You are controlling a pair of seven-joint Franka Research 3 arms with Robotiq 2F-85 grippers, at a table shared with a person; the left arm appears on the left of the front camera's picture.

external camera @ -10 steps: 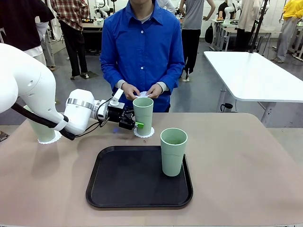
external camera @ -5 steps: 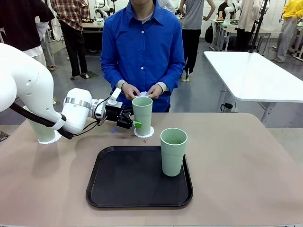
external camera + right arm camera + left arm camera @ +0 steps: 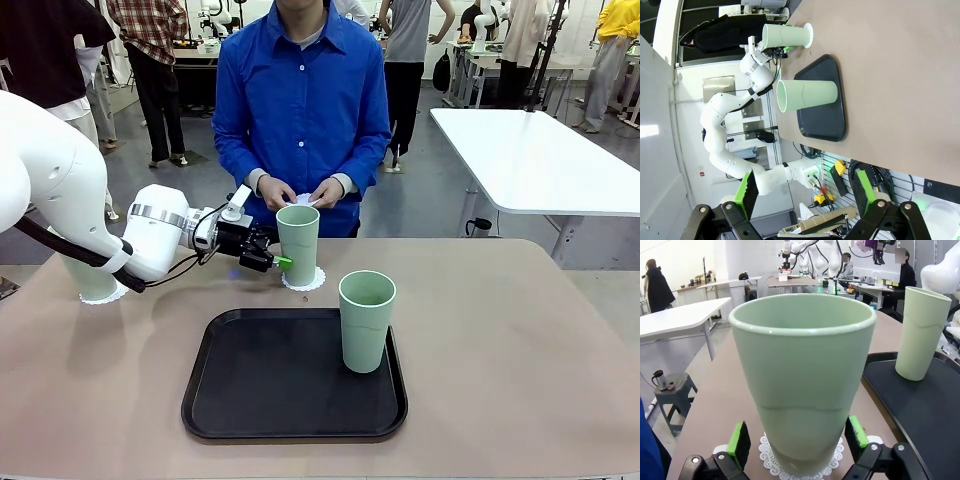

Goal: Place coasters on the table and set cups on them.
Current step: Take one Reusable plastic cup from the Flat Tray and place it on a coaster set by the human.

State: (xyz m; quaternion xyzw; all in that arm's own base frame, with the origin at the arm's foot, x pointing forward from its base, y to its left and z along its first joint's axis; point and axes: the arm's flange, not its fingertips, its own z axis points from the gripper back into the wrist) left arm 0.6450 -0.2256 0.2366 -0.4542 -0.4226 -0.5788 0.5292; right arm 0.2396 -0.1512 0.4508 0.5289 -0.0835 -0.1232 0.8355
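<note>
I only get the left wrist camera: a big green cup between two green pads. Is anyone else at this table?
Observer: Yes, a person in a blue shirt stands at the far side, both hands on something white.
Operator: Just the two cups I see?
Observer: No, a third cup stands on a coaster at the table's left end, behind the left arm.
Operator: And the other arm?
Observer: The right gripper hangs open, holding nothing.

A cup (image 3: 802,375) on its coaster (image 3: 771,466) stands between the spread fingers of the left gripper (image 3: 797,440), blocking the way straight ahead. A narrow gap shows at each pad. To the claw's right, a tray (image 3: 920,415) carrying a second cup (image 3: 921,335) obstructs. To its left lies bare table (image 3: 715,405), then a person's blue shirt.
</note>
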